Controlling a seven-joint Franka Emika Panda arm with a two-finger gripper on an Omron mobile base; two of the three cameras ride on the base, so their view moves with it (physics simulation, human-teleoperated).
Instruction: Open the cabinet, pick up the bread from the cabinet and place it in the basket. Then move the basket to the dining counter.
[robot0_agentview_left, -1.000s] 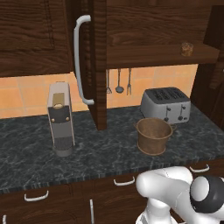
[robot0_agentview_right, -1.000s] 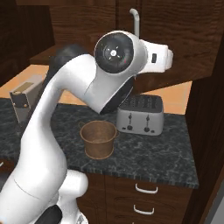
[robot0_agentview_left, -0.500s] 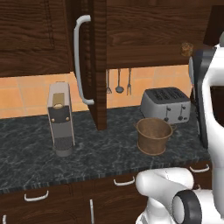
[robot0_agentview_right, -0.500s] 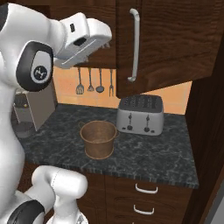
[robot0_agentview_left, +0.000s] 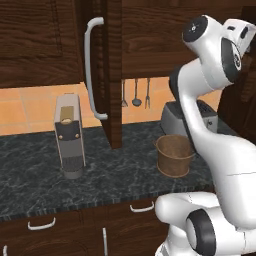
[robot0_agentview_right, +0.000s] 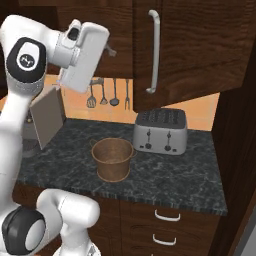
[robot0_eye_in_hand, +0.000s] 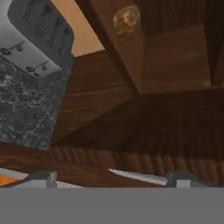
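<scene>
The arm has swung across from farther right and now stands high at the right, so the gripper (robot0_eye_in_hand: 109, 177) looks toward the open cabinet (robot0_agentview_left: 112, 75). Its fingers are spread wide and hold nothing. The bread (robot0_eye_in_hand: 126, 19) lies on the cabinet shelf, well apart from the gripper. The basket (robot0_agentview_right: 113, 159) waits on the counter (robot0_agentview_right: 165, 175), beside the toaster (robot0_agentview_right: 160, 131). I judge that reaching for the bread comes next.

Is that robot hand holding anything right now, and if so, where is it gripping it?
Nothing is held. In the hand view the fingers stand wide apart with only cabinet wood between them; the bread sits untouched on the shelf.
</scene>
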